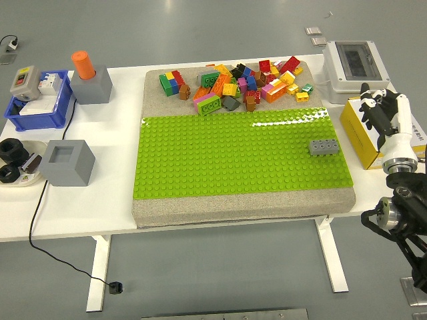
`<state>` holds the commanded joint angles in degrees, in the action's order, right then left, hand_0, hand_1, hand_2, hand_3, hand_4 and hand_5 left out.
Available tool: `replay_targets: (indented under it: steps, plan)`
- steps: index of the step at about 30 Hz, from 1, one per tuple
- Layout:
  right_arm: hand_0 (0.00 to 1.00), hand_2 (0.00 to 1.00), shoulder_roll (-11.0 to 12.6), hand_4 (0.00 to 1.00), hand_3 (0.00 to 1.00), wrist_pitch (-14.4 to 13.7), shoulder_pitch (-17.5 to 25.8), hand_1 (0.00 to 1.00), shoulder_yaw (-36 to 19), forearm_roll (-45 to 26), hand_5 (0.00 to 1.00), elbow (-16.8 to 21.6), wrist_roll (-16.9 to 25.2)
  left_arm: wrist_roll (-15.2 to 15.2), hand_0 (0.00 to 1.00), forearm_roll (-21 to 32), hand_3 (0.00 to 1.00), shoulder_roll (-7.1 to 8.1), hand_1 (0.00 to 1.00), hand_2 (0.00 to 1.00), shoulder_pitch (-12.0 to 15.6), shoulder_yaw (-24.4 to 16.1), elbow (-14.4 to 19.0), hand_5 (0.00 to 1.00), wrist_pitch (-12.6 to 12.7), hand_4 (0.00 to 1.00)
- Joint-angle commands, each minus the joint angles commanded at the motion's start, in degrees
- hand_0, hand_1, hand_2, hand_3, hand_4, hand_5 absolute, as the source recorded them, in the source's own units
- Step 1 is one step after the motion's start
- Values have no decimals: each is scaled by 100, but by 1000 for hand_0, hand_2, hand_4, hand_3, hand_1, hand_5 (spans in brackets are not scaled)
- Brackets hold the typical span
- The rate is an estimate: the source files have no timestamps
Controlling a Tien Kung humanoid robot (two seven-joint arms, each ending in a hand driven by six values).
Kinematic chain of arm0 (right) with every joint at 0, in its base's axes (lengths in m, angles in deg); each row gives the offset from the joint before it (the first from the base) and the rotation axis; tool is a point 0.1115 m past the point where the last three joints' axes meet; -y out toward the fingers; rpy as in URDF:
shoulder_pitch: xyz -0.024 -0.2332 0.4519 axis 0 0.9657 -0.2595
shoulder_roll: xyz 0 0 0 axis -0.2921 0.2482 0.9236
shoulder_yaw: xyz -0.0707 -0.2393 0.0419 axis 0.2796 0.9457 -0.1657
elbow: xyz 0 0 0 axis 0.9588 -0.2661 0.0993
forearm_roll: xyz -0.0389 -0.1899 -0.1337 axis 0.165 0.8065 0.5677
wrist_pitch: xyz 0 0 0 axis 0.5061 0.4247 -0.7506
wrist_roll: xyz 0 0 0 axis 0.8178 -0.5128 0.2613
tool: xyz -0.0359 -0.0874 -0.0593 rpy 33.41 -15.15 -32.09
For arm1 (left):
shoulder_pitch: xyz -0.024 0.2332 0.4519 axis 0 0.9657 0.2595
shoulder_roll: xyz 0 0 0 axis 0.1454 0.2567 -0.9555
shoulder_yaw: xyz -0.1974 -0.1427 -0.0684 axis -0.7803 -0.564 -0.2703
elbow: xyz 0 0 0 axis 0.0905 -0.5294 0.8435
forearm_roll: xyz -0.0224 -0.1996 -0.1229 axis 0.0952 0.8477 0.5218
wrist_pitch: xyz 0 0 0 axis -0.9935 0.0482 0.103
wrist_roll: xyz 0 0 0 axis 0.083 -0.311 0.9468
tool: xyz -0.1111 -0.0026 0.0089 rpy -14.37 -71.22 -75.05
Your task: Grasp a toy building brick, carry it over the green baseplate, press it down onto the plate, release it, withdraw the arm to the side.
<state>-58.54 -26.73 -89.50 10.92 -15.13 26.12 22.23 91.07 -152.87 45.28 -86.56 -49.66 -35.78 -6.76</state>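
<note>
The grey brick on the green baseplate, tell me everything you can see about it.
The grey brick is a long, low block of plain grey plastic with two rows of round studs on top, four in each. It lies flat, studs up, on the green baseplate near its right edge, its long side running left to right. It stands alone, apart from the pile of coloured bricks at the far side. Nothing else touches it; the right hand is off to the side.

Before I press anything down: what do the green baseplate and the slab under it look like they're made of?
The green baseplate looks like hard glossy plastic: moulded rows of studs, with a bright glare streak along its far right edge. The slab beneath looks like a matte, speckled beige foam or stone-like board with rounded edges; which of these, I cannot tell. The gray brick on the plate also looks like plastic.
</note>
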Motion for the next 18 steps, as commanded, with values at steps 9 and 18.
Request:
replay_targets:
  steps: [9, 18]
  plan:
    - [916, 963, -4, 998, 998, 752, -33, 925, 103, 915, 998, -4, -742, 1, 664, 21, 683, 8, 608, 598, -5, 17, 0, 268, -15, 648]
    - [917, 957, 90, 998, 968, 272, -124, 919, -29, 2031, 995, -167, -729, -3, 664, 31, 683, 5, 608, 598, 1, 24, 0, 268, -15, 649]
